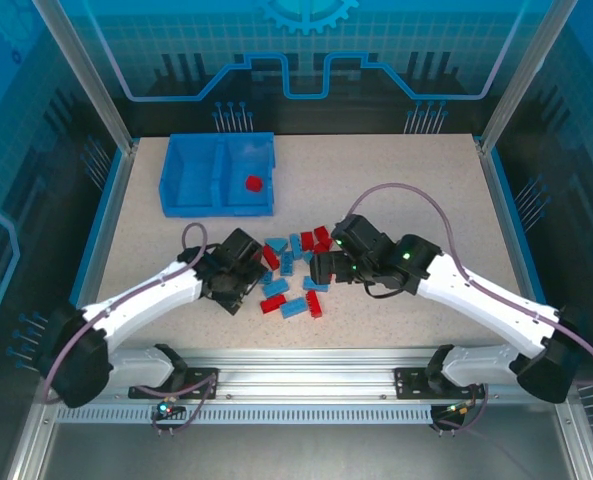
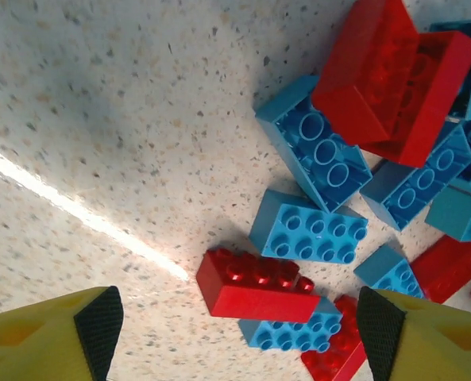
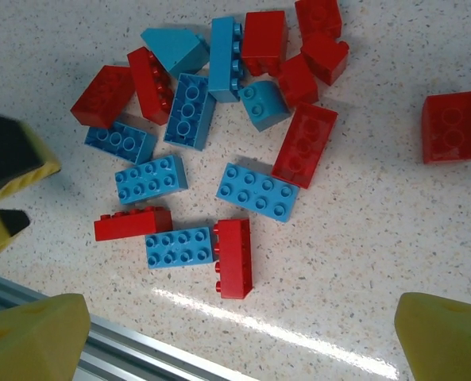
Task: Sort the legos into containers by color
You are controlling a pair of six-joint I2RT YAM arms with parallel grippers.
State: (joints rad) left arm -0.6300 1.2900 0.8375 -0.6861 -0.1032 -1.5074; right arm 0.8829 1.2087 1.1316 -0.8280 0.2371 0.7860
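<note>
Red and light blue legos [image 1: 294,275] lie in a loose pile mid-table between both arms. The blue bin [image 1: 188,195] stands at the back left, with one red brick [image 1: 254,184] in its right compartment; the left compartment looks bare. My left gripper [image 1: 252,278] hovers at the pile's left edge. In the left wrist view it [image 2: 239,337] is open, a red brick [image 2: 255,287] lying on the table between its pads and touching neither. My right gripper [image 1: 320,268] hangs over the pile's right side, open wide [image 3: 239,341] with nothing in it, above a red brick [image 3: 233,258].
A lone red brick [image 3: 452,127] lies apart from the pile on its right. The aluminium rail [image 1: 306,385] runs along the near table edge. Bare tabletop [image 1: 416,190] stretches to the right and back of the pile.
</note>
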